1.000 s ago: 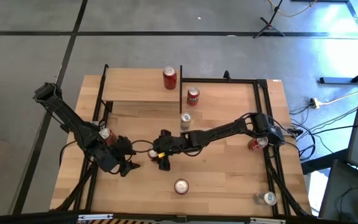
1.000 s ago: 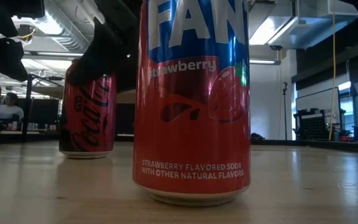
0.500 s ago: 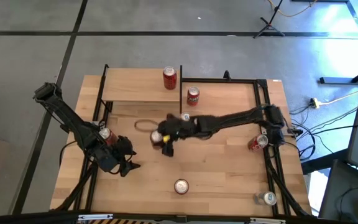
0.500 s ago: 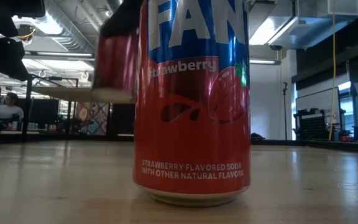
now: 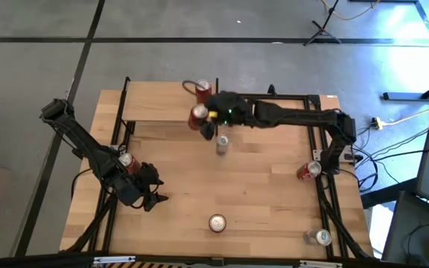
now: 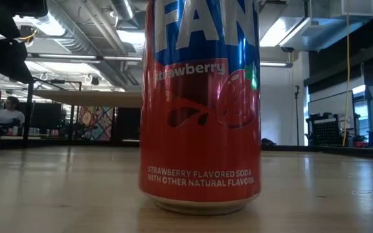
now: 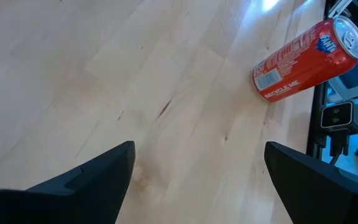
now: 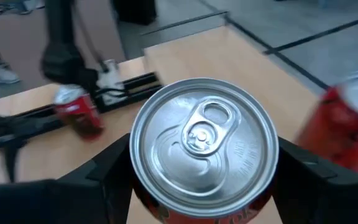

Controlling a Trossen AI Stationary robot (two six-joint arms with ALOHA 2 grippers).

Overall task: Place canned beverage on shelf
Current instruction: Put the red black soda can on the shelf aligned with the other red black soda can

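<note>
Right wrist view: can (image 8: 205, 146) in right claw (image 8: 204, 168).

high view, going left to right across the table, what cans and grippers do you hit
Can by the left arm → left gripper → held can in the right gripper, over the shelf edge → silver-topped can near the front edge → can by the right rail → front-right corner can.

shelf (image 5: 155, 104) left half bare, red can (image 5: 203, 90) blocking its right end, silver can (image 5: 221, 144) just below
</note>
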